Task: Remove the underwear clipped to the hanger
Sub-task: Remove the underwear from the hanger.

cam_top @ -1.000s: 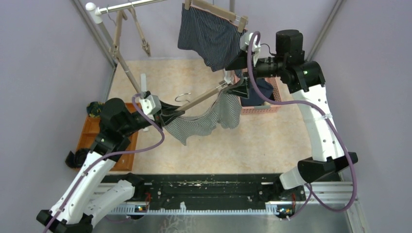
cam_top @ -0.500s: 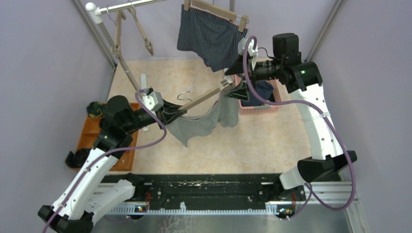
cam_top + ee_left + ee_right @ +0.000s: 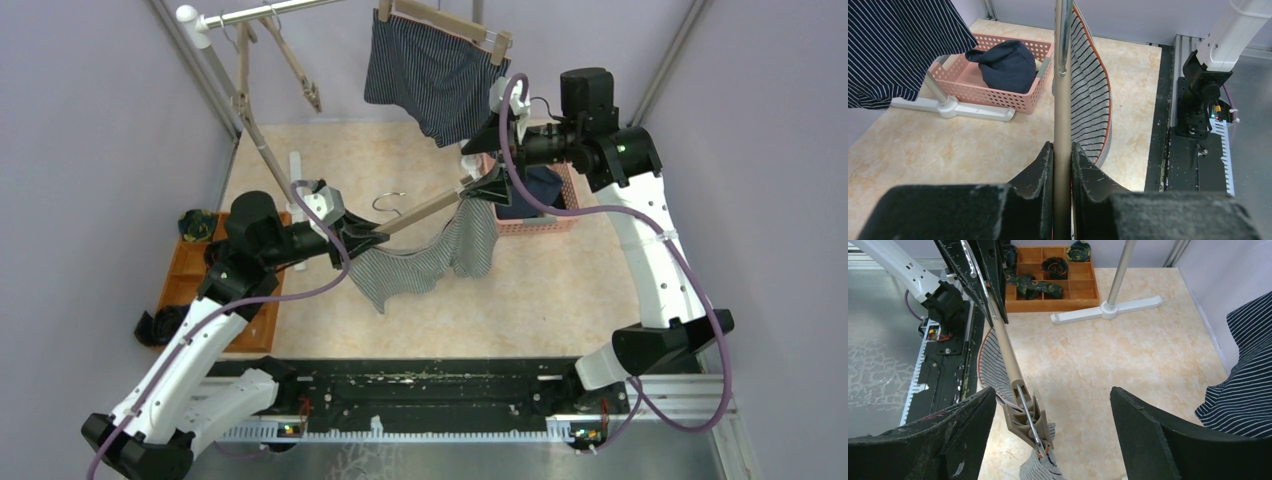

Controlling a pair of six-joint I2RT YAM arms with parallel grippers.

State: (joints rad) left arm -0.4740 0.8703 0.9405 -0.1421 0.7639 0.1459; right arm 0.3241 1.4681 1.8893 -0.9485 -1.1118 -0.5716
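Observation:
My left gripper is shut on the bar of a beige clip hanger, seen between its jaws in the left wrist view. The grey-white striped underwear hangs from the hanger's far clip and sags below the bar; its edge shows in the left wrist view. My right gripper is open, its jaws standing either side of that clip. The dark-blue pinstriped underwear hangs clipped on another hanger on the rail. Navy underwear lies in the pink basket.
A rack rail crosses the back with empty clip hangers hanging on it. The rack's white foot lies on the floor. An orange tray of dark rolled bundles sits at the left. Purple walls close both sides.
My left gripper has barely moved with the hanger, and the striped underwear hangs much as before. My right gripper has stayed at the hanger's far clip.

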